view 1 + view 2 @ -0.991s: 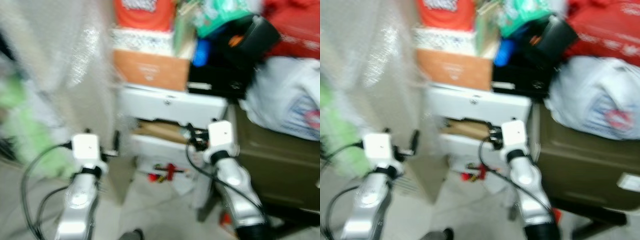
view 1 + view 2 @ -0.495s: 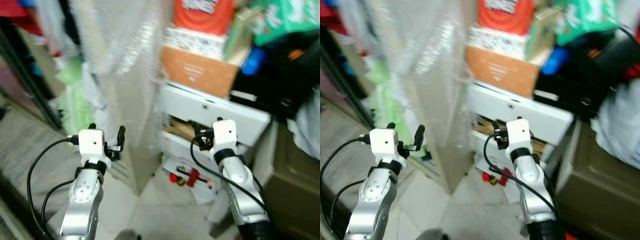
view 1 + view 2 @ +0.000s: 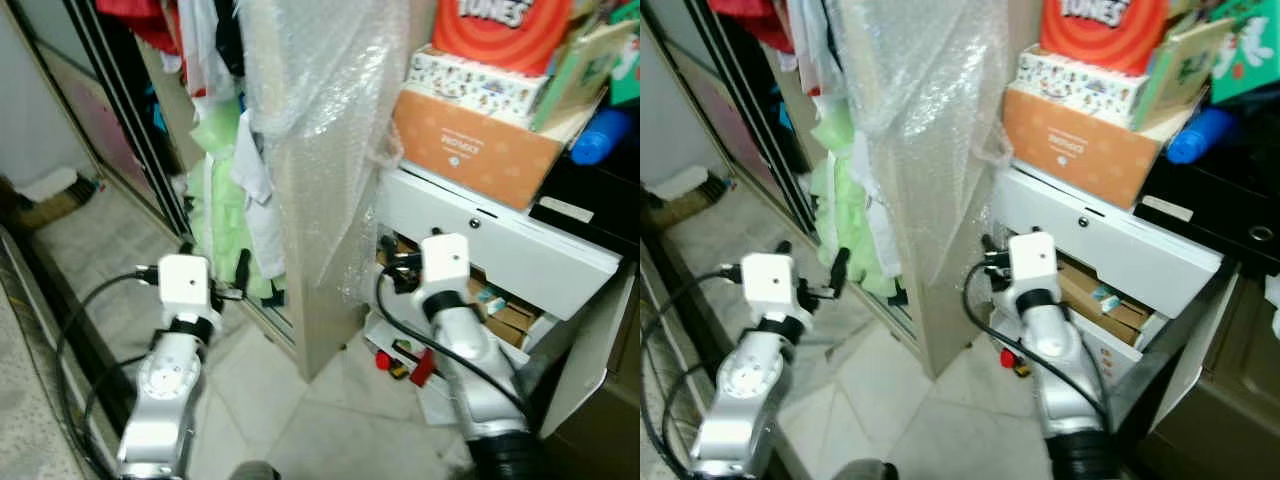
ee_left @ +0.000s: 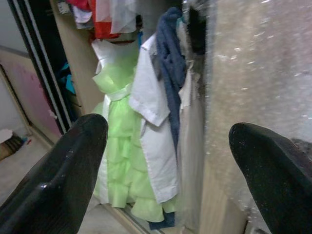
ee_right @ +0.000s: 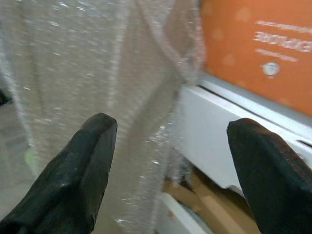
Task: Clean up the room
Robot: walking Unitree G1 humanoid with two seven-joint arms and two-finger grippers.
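Note:
Both arms are raised in front of me. My left gripper is open and holds nothing; it faces hanging clothes in a wardrobe: a light green dress, a white shirt and a dark blue garment. My right gripper is also open with nothing in it, close to a tall panel wrapped in bubble wrap and a white drawer unit. Small red items lie on the floor by the unit's base.
An orange box, a patterned box and a red tub are stacked on the drawer unit, beside a blue bottle. The wardrobe's dark sliding-door frame runs along the left. Light floor tiles lie between my arms.
The whole view has swung left and sharpened: the wardrobe and clothes have come into sight, and the bags at the right have left it. Both arms have swung left with it.

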